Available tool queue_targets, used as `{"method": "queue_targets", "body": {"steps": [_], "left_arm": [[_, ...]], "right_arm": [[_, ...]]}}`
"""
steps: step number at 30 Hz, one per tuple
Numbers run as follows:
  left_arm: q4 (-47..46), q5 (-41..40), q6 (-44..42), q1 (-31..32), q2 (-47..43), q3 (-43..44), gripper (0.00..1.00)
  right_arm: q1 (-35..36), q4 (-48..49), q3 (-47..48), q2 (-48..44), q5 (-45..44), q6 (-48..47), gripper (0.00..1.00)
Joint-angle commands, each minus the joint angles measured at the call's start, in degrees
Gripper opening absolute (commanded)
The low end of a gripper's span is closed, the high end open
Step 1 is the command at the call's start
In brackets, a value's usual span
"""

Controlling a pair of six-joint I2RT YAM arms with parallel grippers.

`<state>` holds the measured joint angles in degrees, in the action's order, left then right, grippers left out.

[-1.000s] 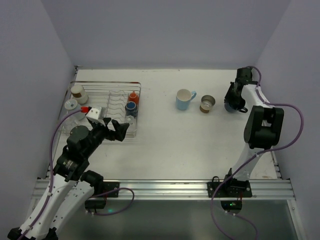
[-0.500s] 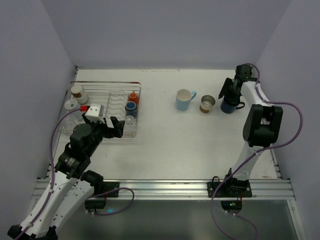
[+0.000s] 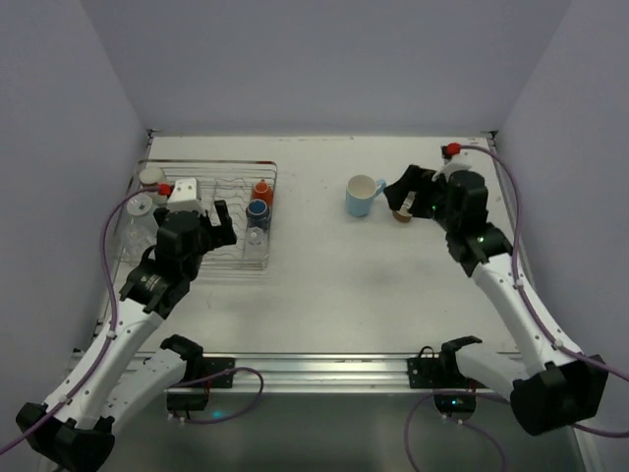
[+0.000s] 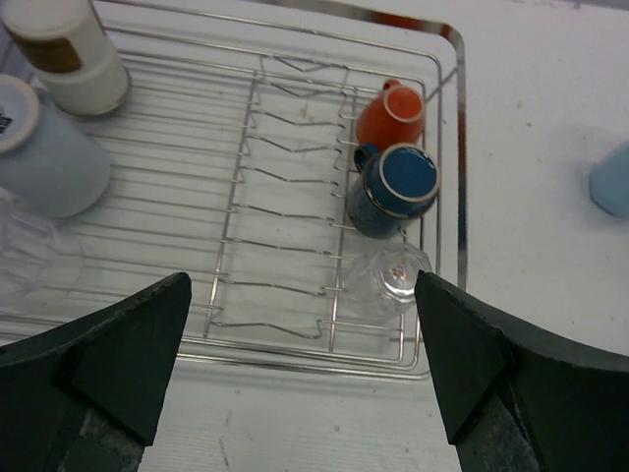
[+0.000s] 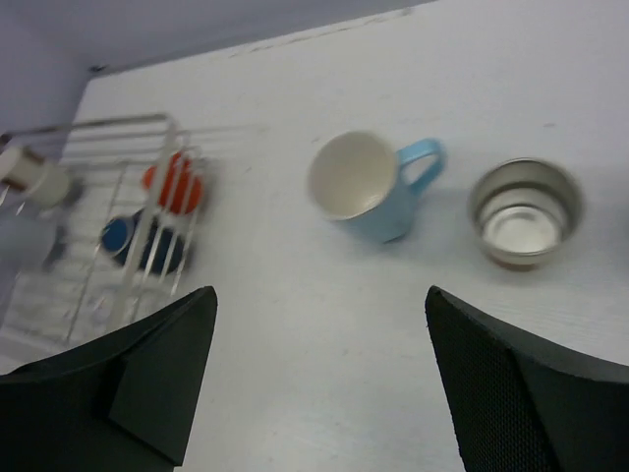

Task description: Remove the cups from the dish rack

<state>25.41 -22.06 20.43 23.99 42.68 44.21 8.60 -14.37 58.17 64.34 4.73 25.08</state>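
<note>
- Your left claw (image 3: 218, 228) (image 4: 301, 285) is released, its fingers spread as wide as they go and gripping nothing. It hangs above the near right part of the rack (image 3: 251, 165) (image 4: 457, 197) and touches no cup.
- Your right claw (image 3: 401, 192) (image 5: 320, 295) is released too, jaws far apart with nothing between them. It hangs over the table (image 3: 334, 275) (image 5: 324, 393) near the blue mug (image 3: 364, 195) (image 5: 364, 187) and the tumbler (image 3: 405, 208) (image 5: 524, 211), touching neither.
- You work on a white table, with pale lilac walls (image 3: 324, 59) on three sides and a metal rail (image 3: 324, 369) along the near edge.
- The rack sits in the table's far left corner. In the top view its long side runs left to right, and its wavy dividers form a row from near to far in the right half.
- Along the rack's right strip, from far to near, you have the orange mug (image 3: 261, 189) (image 4: 391, 113), the navy mug (image 3: 257, 208) (image 4: 393, 187) and a glass (image 3: 255, 236) (image 4: 393, 277). The orange mug is tilted with its handle toward the far side. The navy mug's handle points at the dividers.
- At the rack's left end stand a pale cup (image 3: 141, 205) (image 4: 44, 147) and a banded cup (image 3: 152, 180) (image 4: 69, 49).
- The blue mug stands upright, mouth up, handle pointing right toward the tumbler. The tumbler is also mouth up, near the mug but apart.
</note>
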Motion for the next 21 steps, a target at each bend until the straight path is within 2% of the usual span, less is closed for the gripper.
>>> {"method": "queue_targets", "body": {"steps": [1, 3, 5, 11, 15, 19, 21], "left_arm": [[-2.5, -13.3, 1.8, -1.6, 3.8, 6.1, 1.0], [-2.7, -11.3, 2.2, -6.2, 6.5, 8.2, 1.0], [-4.0, -7.1, 2.9, -13.9, 9.6, 8.9, 1.0], [-7.5, -0.9, 5.3, -30.6, 19.3, 10.3, 1.0], [-4.9, -0.7, 6.4, -36.5, 25.3, 13.0, 1.0], [-4.7, 0.2, 7.4, -42.9, 23.8, 9.6, 1.0], [-6.2, 0.3, 6.3, -43.0, 23.7, 8.0, 1.0]], "right_arm": [[11.7, 10.6, -9.9, -6.4, -5.3, 1.7, 0.89], [14.8, 13.3, -13.4, -10.9, -1.4, 4.1, 0.88], [16.4, 16.1, -18.4, -14.1, 1.2, 4.7, 0.88], [18.9, 19.3, -24.1, -16.3, 7.6, 5.9, 0.88], [19.2, 20.9, -25.8, -15.5, 8.5, 5.9, 0.87], [19.3, 21.0, -25.7, -14.2, 8.6, 5.6, 0.87], [19.3, 21.2, -25.7, -13.5, 9.1, 5.6, 0.87]]}}
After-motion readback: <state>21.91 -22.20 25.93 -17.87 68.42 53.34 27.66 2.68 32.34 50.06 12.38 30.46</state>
